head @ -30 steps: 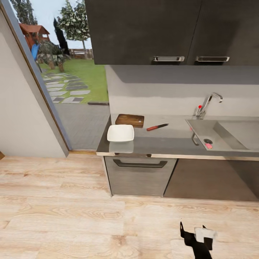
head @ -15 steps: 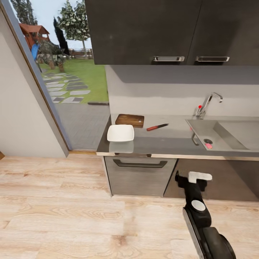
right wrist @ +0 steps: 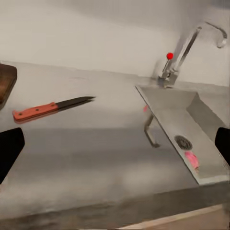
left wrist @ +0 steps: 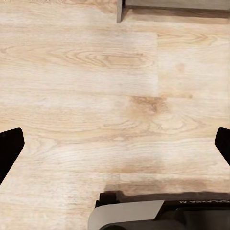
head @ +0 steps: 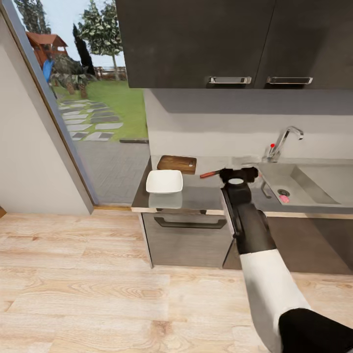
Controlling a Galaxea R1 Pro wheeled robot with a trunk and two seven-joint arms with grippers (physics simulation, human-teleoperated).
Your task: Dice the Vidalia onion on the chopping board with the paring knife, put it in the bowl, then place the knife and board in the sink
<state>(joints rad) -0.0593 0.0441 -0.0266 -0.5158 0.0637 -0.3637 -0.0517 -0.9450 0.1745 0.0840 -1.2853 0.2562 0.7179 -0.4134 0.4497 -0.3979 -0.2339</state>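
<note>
A small pinkish Vidalia onion [head: 284, 198] [right wrist: 191, 159] lies in the steel sink [head: 314, 179] [right wrist: 165, 103] beside the drain. On the grey countertop [head: 196, 196] [right wrist: 96, 153] rests the red-handled paring knife [head: 209, 173] [right wrist: 48, 109], with the dark wooden chopping board [head: 177, 163] [right wrist: 5, 81] and the white square bowl [head: 164, 181] further left. My right gripper [head: 239, 172] [right wrist: 115, 153] hovers open over the counter between knife and sink, holding nothing. My left gripper [left wrist: 115, 153] hangs open above the wooden floor.
A chrome tap [head: 282, 142] [right wrist: 191, 48] with a red knob rises behind the sink. Dark wall cabinets [head: 215, 44] hang overhead. Below the counter is a drawer with a bar handle [head: 190, 223]. A glass door [head: 73, 108] to the garden stands at the left.
My right arm has swung up from near the floor and reached forward over the countertop, its gripper now covering the knife's blade in the head view. Nothing on the counter has moved.
</note>
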